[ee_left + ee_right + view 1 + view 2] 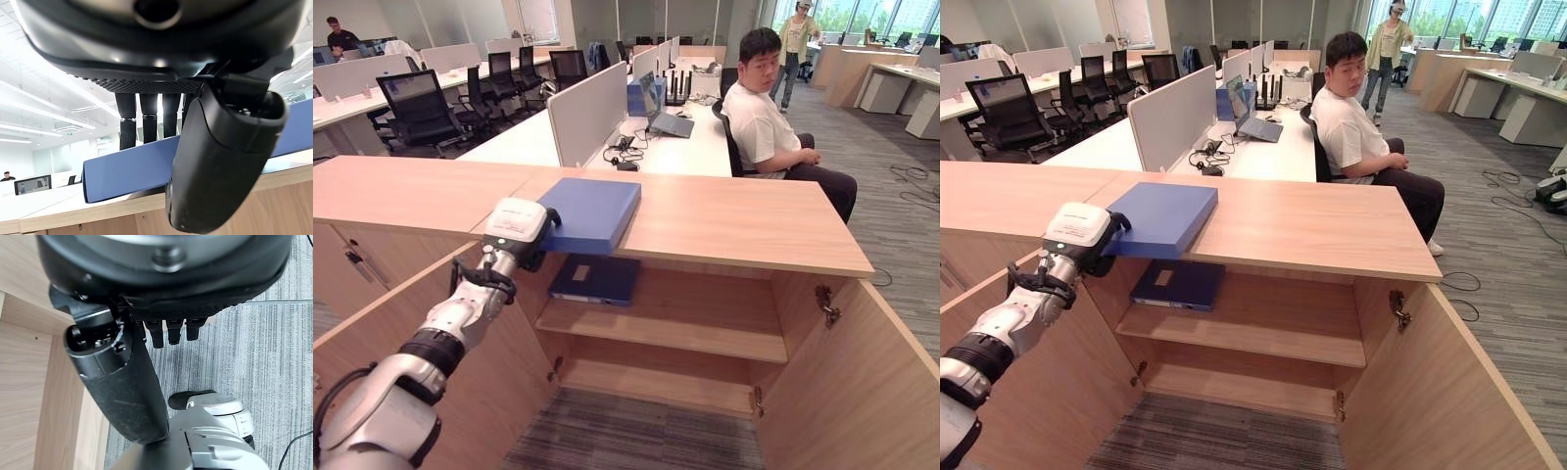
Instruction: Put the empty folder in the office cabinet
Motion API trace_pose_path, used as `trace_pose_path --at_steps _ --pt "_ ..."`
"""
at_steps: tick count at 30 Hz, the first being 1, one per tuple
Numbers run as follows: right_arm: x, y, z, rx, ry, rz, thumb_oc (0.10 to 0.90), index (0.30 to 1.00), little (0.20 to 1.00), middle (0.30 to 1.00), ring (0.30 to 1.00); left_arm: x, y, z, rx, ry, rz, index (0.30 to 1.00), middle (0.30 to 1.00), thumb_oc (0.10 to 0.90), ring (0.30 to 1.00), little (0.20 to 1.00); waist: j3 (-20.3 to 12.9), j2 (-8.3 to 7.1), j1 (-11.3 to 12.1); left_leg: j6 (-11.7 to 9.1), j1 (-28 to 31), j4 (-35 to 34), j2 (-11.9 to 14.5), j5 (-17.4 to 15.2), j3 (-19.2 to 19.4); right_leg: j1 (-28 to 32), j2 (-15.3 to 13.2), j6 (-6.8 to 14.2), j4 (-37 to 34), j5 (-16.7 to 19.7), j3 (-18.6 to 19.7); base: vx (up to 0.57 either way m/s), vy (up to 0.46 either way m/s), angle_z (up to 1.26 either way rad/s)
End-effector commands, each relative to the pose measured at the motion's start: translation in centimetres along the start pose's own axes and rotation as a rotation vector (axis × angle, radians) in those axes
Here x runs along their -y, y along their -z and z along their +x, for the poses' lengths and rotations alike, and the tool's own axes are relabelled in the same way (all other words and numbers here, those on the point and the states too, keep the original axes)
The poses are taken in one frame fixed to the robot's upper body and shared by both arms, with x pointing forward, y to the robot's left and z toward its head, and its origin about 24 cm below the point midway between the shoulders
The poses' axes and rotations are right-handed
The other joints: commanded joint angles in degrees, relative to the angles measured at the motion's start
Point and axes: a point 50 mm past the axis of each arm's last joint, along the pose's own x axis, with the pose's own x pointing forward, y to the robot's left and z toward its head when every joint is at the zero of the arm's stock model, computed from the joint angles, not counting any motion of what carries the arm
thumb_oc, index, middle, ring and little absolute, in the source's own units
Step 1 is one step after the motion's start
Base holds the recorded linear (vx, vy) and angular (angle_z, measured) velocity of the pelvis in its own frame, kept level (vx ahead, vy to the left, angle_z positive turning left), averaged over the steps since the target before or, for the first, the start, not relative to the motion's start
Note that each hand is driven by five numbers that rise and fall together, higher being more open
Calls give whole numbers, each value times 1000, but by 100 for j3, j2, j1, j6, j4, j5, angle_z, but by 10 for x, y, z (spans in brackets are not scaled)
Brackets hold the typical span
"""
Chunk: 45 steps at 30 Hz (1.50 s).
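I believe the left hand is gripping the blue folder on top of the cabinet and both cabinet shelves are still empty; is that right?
Not quite. The left hand does grip the blue folder on the cabinet top, with fingers above it and thumb below, but the shelves are not both empty: a second dark blue folder lies on the upper shelf, as the left eye view shows.

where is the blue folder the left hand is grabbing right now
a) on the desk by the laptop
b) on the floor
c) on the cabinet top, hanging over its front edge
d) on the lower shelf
c: the folder lies on the cabinet top with one corner past the front edge, where the left hand has its fingers over it and its thumb under; a second folder lies on the shelf inside.
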Motion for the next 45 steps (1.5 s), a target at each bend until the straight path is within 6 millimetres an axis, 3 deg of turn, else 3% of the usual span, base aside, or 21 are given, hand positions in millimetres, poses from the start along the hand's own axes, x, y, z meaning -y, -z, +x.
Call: trace_pose_path --at_steps 1,12,14,16,18,19,21,24,26,27,30,31,32,34,35,36,37,42,45 --pt "16 -17 1 47 48 -60 800 900 900 900 900 -40 14 27 -70 -95 32 300 300 400 300 300 -91 54 -83 18 -20 -15 -185 -554 -309 327 12 530 48 -506 -241 0 0 0" --pt "15 -15 1 42 50 -48 800 900 900 900 900 -36 2 27 -49 -115 -40 300 300 400 300 300 -66 37 -87 15 -19 -15 -179 -541 -329 343 10 514 48 -515 -267 0 0 0" --pt "14 -13 1 38 54 -27 800 900 900 900 900 -57 -28 22 72 -243 -247 300 300 400 300 300 -23 -14 -30 13 -76 -15 -190 -475 -381 293 -10 500 48 -477 -300 -32 -17 0" --pt "11 -11 1 29 53 -3 800 900 900 900 900 -71 -55 1 219 -308 -434 300 300 400 300 300 19 -56 56 22 -100 -15 -195 -463 -433 278 -23 488 48 -468 -333 -16 -4 0" --pt "10 -10 1 24 50 2 800 900 900 900 900 -73 -63 -13 273 -310 -514 300 300 400 300 300 27 -58 67 31 -100 -15 -201 -464 -451 279 -25 485 48 -467 -336 4 7 5" --pt "7 -9 1 20 46 17 800 900 900 900 900 -76 -77 -26 343 -316 -617 300 300 400 300 300 53 -79 118 40 -103 -15 -201 -463 -478 278 -32 478 48 -465 -348 2 7 5" --pt "3 -8 1 13 37 40 800 900 900 900 900 -74 -99 -57 456 -256 -888 300 300 400 300 300 96 -85 180 57 -103 -15 -215 -465 -519 280 -38 474 48 -457 -375 7 14 8" --pt "-2 -10 2 20 16 68 800 900 900 900 900 -55 -107 -89 461 -94 -1146 300 300 400 300 300 160 -77 250 81 -120 -15 -218 -463 -538 286 -50 471 48 -447 -399 -1 13 10" --pt "-4 -15 2 36 7 76 800 900 900 900 900 -39 -103 -103 398 4 -1277 300 300 400 300 300 223 -86 300 90 -148 -15 -218 -444 -568 263 -49 468 48 -433 -421 -32 -6 5" --pt "-5 -24 2 74 -3 62 800 900 900 900 900 -31 -93 -118 346 54 -1285 300 300 400 300 300 275 -94 367 98 -170 -15 -213 -429 -589 251 -44 463 48 -434 -445 0 0 0" --pt "-10 -54 -2 220 -36 -6 800 900 900 900 900 -25 -75 -136 276 94 -1219 300 300 400 300 300 318 -119 431 96 -191 -15 -206 -417 -615 242 -34 459 48 -449 -482 -4 -20 4" --pt "-10 -53 -2 218 -37 -7 800 900 900 900 900 -25 -75 -137 274 95 -1219 300 300 400 300 300 310 -122 420 95 -190 -15 -207 -417 -616 244 -34 459 48 -450 -483 0 -14 4" --pt "-8 -84 -11 380 -52 -14 800 900 900 900 900 -18 -66 -144 222 123 -1182 300 300 400 300 300 323 -121 424 88 -201 -15 -205 -408 -619 233 -37 463 48 -455 -505 2 -8 8" --pt "0 -113 -27 547 -62 -19 800 900 900 900 900 -10 -57 -148 170 137 -1121 300 300 400 300 300 330 -122 417 82 -201 -15 -203 -407 -618 231 -47 471 48 -460 -539 16 -3 6" --pt "12 -135 -46 695 -50 -61 800 900 900 900 900 -1 -49 -155 105 150 -1096 300 300 400 300 300 346 -122 403 84 -197 -15 -200 -414 -612 225 -61 475 48 -465 -556 0 0 0" --pt "12 -134 -47 693 -49 -62 800 900 900 900 900 0 -49 -156 104 151 -1098 300 300 400 300 300 339 -115 399 84 -194 -15 -199 -414 -615 228 -60 475 48 -466 -559 45 25 1" --pt "31 -156 -75 863 -5 -110 800 900 900 900 900 12 -39 -166 8 153 -1054 300 300 400 300 300 329 -115 384 100 -175 -15 -202 -436 -615 235 -79 479 48 -479 -592 38 24 4" --pt "41 -160 -86 913 26 -117 800 900 900 900 900 24 -31 -174 -74 160 -1000 300 300 400 300 300 312 -110 406 122 -161 -15 -195 -503 -627 248 -81 479 48 -539 -601 29 7 0" --pt "54 -175 -105 1003 137 -284 800 900 900 900 900 29 -21 -179 -85 215 -850 300 300 400 300 300 309 -107 434 129 -185 -15 -213 -475 -632 236 -94 477 48 -525 -624 16 -1 1"
